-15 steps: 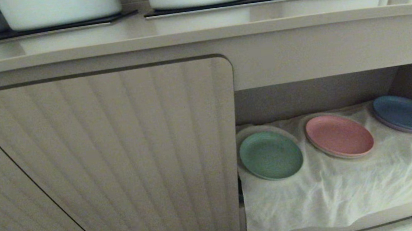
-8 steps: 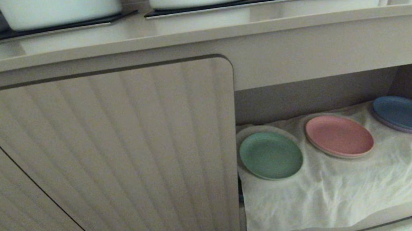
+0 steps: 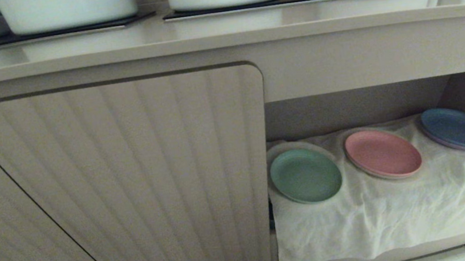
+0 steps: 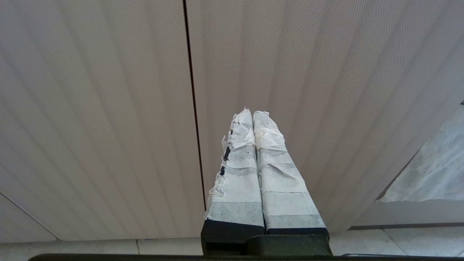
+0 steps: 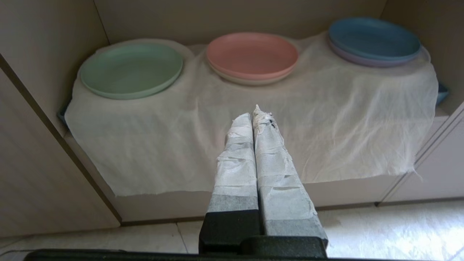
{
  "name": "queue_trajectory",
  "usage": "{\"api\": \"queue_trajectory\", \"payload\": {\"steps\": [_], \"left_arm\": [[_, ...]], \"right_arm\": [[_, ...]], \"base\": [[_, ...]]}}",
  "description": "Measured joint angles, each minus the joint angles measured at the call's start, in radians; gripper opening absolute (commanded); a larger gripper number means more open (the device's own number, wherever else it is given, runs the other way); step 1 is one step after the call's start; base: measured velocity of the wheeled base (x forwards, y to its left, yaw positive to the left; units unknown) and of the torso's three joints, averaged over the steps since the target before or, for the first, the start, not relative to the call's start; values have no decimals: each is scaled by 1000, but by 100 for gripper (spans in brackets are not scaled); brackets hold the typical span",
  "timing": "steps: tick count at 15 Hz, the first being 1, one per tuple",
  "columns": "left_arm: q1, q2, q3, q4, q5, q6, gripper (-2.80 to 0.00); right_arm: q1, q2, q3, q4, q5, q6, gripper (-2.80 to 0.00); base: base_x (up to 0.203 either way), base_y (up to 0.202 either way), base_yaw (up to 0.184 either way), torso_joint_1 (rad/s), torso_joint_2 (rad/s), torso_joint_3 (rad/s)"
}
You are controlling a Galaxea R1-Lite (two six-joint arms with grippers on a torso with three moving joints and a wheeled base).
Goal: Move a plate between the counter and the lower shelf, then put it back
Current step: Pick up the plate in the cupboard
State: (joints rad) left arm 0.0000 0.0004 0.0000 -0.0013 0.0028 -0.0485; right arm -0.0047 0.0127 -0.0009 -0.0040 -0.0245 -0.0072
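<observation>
While both grippers stay pressed closed and empty, the plate [image 3: 306, 175] rests on the lower shelf [image 3: 357, 225] cloth, pink plate [image 3: 382, 152] at its three o'clock, beneath the counter [image 3: 204, 33].

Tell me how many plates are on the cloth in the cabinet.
3 on top: green plate nearest the door, pink plate in the middle, blue plate farthest. More seem stacked beneath.

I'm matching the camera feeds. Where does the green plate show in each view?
Head view: green plate, leftmost of three on the white cloth, beside the cabinet door.
Left wrist view: not in it; only the door and a cloth corner.
Right wrist view: plate, beyond the shut right fingers.
Shared landmark: the cloth.
</observation>
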Motion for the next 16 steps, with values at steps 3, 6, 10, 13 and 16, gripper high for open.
{"api": "queue_trajectory", "payload": {"steps": [3, 6, 10, 13, 16], "left_arm": [[0, 0, 0, 0, 0, 0, -280], [0, 0, 0, 0, 0, 0, -280], [0, 0, 0, 0, 0, 0, -280], [0, 0, 0, 0, 0, 0, -280], [0, 0, 0, 0, 0, 0, -280]], "right_arm": [[0, -11, 0, -1, 0, -2, -280], [0, -14, -1, -1, -1, -7, -280], [0, -14, -1, 0, -1, -4, -280], [0, -14, -1, 0, -1, -2, -280], [0, -14, -1, -1, 0, 1, -280]], "base": [[0, 0, 0, 0, 0, 0], [0, 0, 0, 0, 0, 0], [0, 0, 0, 0, 0, 0], [0, 0, 0, 0, 0, 0], [0, 0, 0, 0, 0, 0]]}}
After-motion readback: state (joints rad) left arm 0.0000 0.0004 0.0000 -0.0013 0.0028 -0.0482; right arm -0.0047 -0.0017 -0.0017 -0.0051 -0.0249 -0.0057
